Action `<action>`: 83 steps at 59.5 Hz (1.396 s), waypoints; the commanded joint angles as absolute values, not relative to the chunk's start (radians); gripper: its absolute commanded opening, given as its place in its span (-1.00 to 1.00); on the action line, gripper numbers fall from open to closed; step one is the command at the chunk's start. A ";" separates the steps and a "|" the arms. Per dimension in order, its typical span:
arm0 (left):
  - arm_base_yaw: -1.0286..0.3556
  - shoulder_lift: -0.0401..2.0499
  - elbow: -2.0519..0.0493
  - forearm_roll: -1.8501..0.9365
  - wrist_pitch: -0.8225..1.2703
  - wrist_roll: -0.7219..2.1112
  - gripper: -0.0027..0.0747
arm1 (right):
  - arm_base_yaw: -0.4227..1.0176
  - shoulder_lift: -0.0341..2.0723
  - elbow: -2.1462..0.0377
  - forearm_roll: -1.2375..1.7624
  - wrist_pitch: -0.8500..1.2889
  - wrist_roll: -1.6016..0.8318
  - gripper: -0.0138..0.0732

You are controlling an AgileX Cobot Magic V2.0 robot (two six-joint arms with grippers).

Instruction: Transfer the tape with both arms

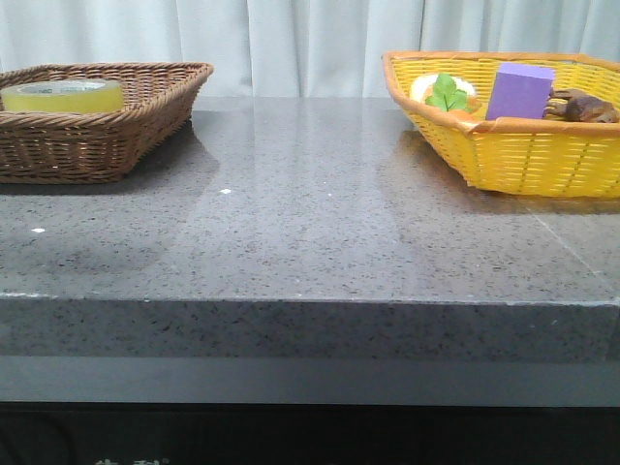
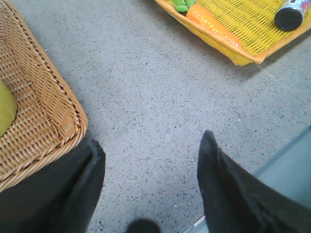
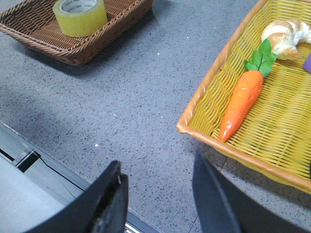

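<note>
The yellow tape (image 1: 63, 96) lies flat in the brown wicker basket (image 1: 145, 121) at the back left of the grey table. It also shows in the right wrist view (image 3: 80, 17), and only its yellow edge (image 2: 6, 108) shows in the left wrist view. Neither arm shows in the front view. My left gripper (image 2: 151, 148) is open and empty above the table's front edge, beside the brown basket's corner (image 2: 58, 121). My right gripper (image 3: 158, 170) is open and empty above the front edge, next to the yellow basket (image 3: 204, 131).
The yellow basket (image 1: 504, 160) at the back right holds a purple block (image 1: 520, 91), a toy carrot (image 3: 241, 103), a croissant (image 3: 285, 33) and a brown thing (image 1: 584, 105). A dark-capped bottle (image 2: 290, 14) lies in it. Bare grey tabletop (image 1: 310, 213) lies between the baskets.
</note>
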State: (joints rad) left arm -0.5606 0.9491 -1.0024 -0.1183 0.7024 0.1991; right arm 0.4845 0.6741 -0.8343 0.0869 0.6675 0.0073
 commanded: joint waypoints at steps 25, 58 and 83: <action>-0.571 0.935 -1.027 -0.139 0.625 0.193 -0.30 | 0.478 0.674 -0.856 0.089 0.584 0.000 -0.38; -0.571 0.935 -1.027 -0.139 0.626 0.193 -0.98 | 0.478 0.674 -0.856 0.089 0.585 0.000 -0.84; -0.348 0.727 -0.721 -0.176 0.316 0.193 -0.98 | 0.478 0.674 -0.856 0.089 0.585 0.000 -0.84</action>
State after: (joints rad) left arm -0.4003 0.7907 -0.7674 -0.1446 0.4647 0.1991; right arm 0.4845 0.6741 -0.8321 0.0869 0.6623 0.0073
